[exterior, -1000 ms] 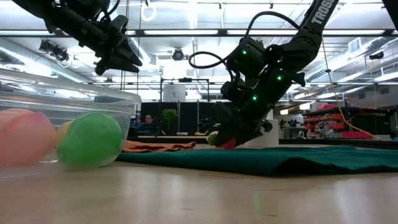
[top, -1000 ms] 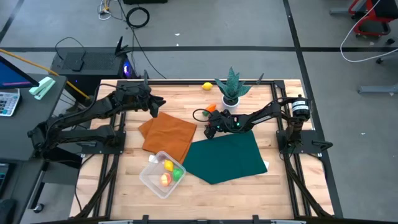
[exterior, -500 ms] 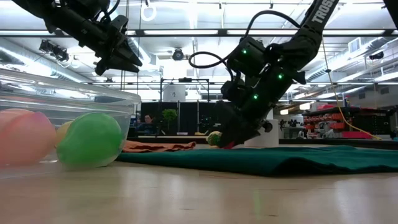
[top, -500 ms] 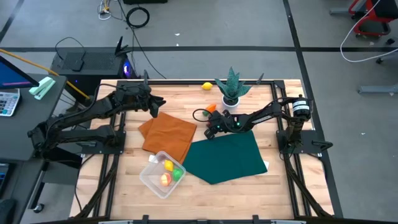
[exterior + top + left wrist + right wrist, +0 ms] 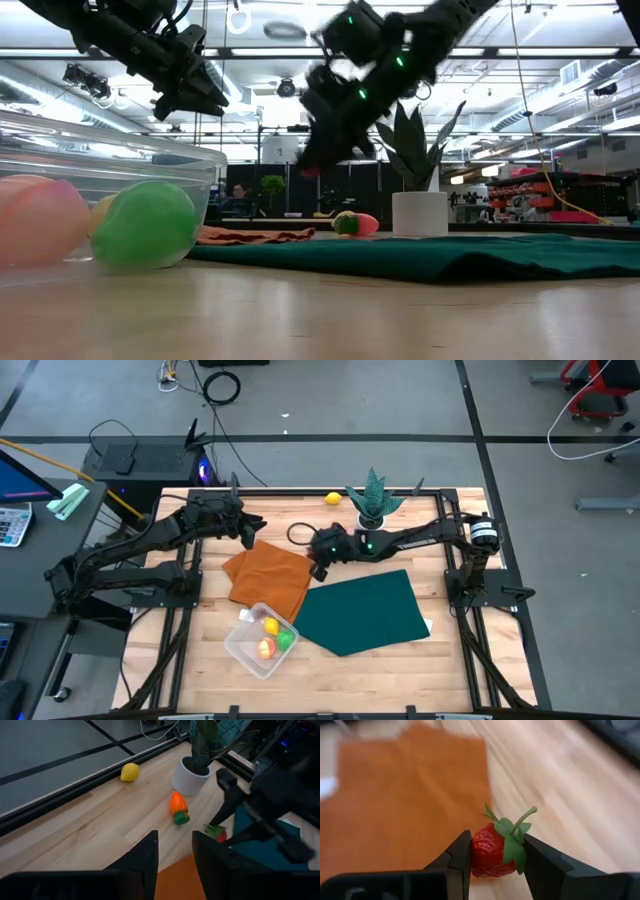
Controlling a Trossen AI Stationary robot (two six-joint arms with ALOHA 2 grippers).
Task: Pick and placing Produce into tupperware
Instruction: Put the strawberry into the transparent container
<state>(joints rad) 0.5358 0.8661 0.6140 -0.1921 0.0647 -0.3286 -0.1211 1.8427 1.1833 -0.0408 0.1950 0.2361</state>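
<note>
A red strawberry (image 5: 492, 852) with a green leafy top sits between the fingers of my right gripper (image 5: 319, 569), above the wood beside the orange cloth (image 5: 270, 578). An orange carrot (image 5: 177, 806) and a yellow lemon (image 5: 333, 499) lie on the table's far part. The clear tupperware (image 5: 262, 640) stands near the front left, with yellow, green and reddish produce inside. My left gripper (image 5: 258, 530) hovers over the orange cloth's far corner. Its fingers are a little apart with nothing between them. My right gripper pinches the strawberry's two sides (image 5: 476, 851) between its fingers, the leafy top and stem (image 5: 517, 827) facing away from the wrist. The fingers slant down from the table's right. The strawberry (image 5: 312, 172) hangs clear of the table.
A spiky green plant in a white pot (image 5: 372, 510) stands at the far middle, just behind my right arm. A green cloth (image 5: 360, 610) lies flat at the front right, next to the orange cloth. Bare wood shows around the tupperware.
My right gripper has risen from the table at the green cloth's far edge, carrying the strawberry up with it. It has gone toward the table's left, to the orange cloth's edge. The carrot has stayed on the table.
</note>
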